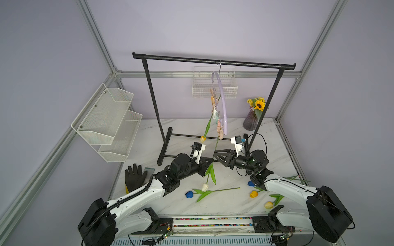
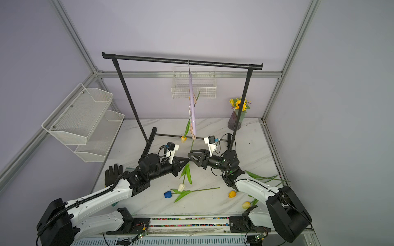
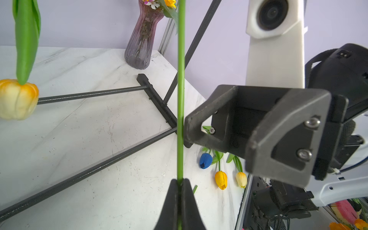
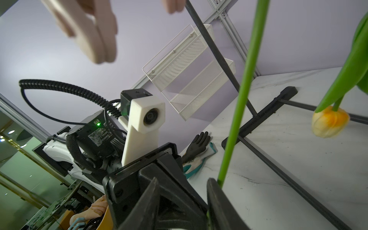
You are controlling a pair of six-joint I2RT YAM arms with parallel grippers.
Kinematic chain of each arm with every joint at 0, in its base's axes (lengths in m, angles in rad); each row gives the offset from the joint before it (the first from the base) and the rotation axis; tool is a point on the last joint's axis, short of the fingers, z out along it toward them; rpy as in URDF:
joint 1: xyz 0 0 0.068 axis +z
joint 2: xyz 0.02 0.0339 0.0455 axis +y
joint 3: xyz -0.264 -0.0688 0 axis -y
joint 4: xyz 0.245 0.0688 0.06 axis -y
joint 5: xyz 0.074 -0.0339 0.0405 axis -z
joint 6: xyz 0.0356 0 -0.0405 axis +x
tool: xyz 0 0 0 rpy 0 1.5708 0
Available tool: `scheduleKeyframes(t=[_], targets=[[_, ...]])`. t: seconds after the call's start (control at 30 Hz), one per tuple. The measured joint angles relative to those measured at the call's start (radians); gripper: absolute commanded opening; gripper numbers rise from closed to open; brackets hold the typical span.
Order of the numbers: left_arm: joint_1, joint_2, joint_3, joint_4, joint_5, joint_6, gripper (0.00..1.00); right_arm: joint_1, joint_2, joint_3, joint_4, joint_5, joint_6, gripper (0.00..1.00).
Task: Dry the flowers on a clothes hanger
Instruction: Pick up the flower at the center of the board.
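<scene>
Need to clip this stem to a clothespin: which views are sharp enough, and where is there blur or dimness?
Left wrist: stem crisp, brightly and evenly lit. Right wrist: dimmer, clothespins overhead badly blurred, stem soft. Both top views: hanger sharp, no glare.

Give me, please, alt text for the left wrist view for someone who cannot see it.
The left gripper is shut on a green tulip stem that crosses the whole picture, the open right gripper close beside it. A yellow-white tulip head hangs over the marble table.
</scene>
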State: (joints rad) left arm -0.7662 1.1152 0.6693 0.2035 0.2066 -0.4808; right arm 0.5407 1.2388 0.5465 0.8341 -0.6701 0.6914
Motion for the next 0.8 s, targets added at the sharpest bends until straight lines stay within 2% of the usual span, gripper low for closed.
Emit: scheduleKeyframes(t=[0.17,0.3,0.5,0.67,0.8], targets=[[0.0,-0.025,0.0,0.0,0.0,-0.003,0.0,0.0,-0.034,0.002,-0.072,0.027,-0.044,0.43],[0.0,-0.029,0.0,0.001,0.0,-0.006,0.0,0.0,0.008,0.008,-0.079,0.015,-0.042,0.41],[0.003,-0.028,0.0,-0.01,-0.001,-0.007,0.0,0.0,0.101,0.024,-0.026,-0.048,0.004,0.26],[0.003,-0.027,0.0,-0.007,0.003,-0.007,0.0,0.0,0.109,0.032,-0.005,-0.066,0.023,0.19],[0.003,-0.027,0.0,-0.003,0.004,-0.008,0.0,0.001,0.109,0.034,0.007,-0.073,0.029,0.08]])
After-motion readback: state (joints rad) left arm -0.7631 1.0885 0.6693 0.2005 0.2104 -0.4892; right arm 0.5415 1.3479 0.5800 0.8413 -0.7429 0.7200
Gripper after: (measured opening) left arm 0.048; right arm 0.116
